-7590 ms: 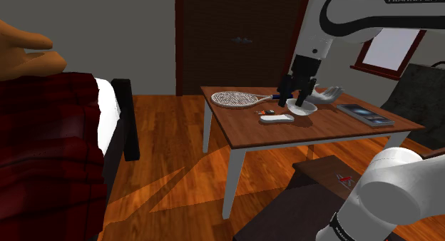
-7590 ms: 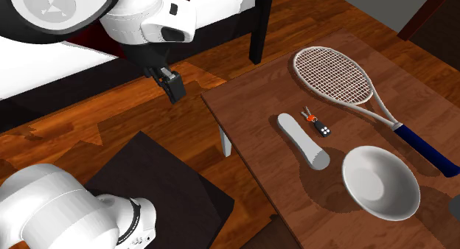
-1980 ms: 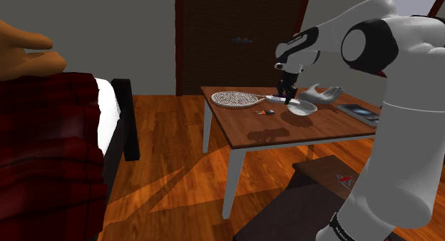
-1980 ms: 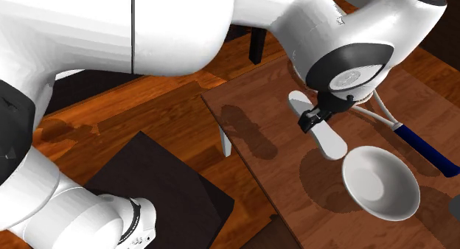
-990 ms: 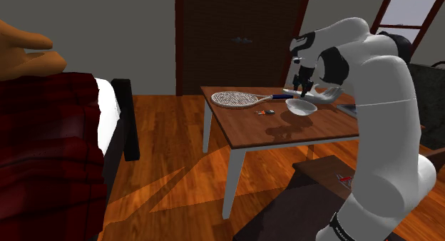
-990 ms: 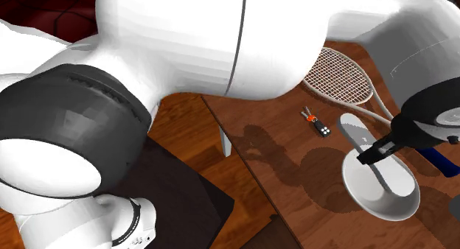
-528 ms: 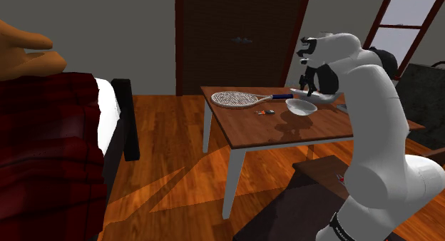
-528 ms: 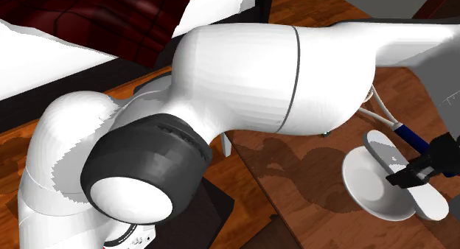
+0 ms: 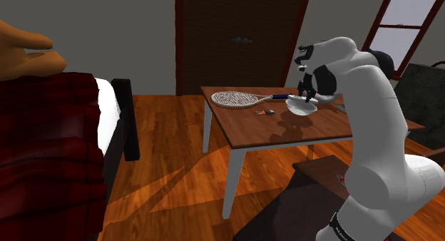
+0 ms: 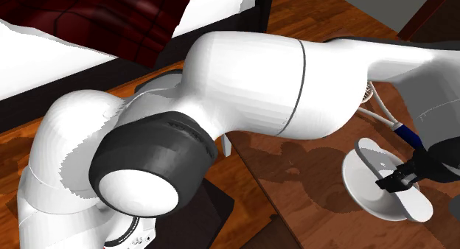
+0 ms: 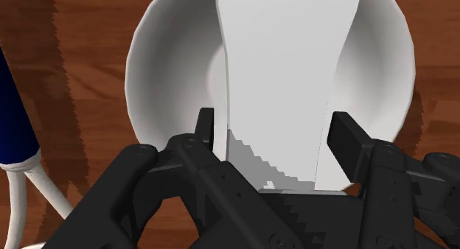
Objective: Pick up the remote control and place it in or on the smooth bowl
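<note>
**A release that could end in a spill**

The all-black two-finger gripper [image 11: 274, 124] stood open around the plain white, flat, elongated remote control [image 11: 280, 71], at the smooth white round bowl [image 10: 355, 183] on the brown wooden tabletop [image 9: 264, 129]. In the second exterior view the remote stretched across the bowl, one end reaching to or past the rim. Letting go there likely risked that end levering the remote out onto the tabletop, or tipping the bowl. Pressing down while opening could also have shoved the bowl toward the blue-handled racket [image 10: 407, 134] just beside it
</note>
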You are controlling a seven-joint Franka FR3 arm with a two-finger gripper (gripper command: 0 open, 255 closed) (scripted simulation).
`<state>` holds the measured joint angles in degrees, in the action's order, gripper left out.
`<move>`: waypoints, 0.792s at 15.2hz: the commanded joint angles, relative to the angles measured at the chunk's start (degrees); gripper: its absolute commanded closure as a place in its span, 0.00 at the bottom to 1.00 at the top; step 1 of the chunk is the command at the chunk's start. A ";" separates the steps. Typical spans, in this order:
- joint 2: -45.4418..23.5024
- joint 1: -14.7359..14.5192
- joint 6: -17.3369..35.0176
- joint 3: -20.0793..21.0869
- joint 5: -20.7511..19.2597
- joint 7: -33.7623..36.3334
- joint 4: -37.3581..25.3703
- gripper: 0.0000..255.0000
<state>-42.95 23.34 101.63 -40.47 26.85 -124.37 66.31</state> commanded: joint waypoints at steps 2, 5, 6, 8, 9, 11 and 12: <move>-0.19 -0.53 2.13 0.13 0.25 -0.38 2.12 1.00; -0.51 -0.79 3.65 0.29 0.52 -0.65 3.46 1.00; -0.52 -0.79 3.65 0.29 0.53 -0.65 3.45 1.00; -0.53 -0.79 3.65 0.29 0.53 -0.66 3.44 1.00; -0.53 -0.79 3.65 0.28 0.53 -0.66 3.44 1.00; -0.53 -0.79 3.64 0.28 0.54 -0.66 3.44 1.00; -0.53 -0.79 3.64 0.27 0.54 -0.66 3.44 1.00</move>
<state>-43.30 22.47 105.24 -40.21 27.40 -125.04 69.69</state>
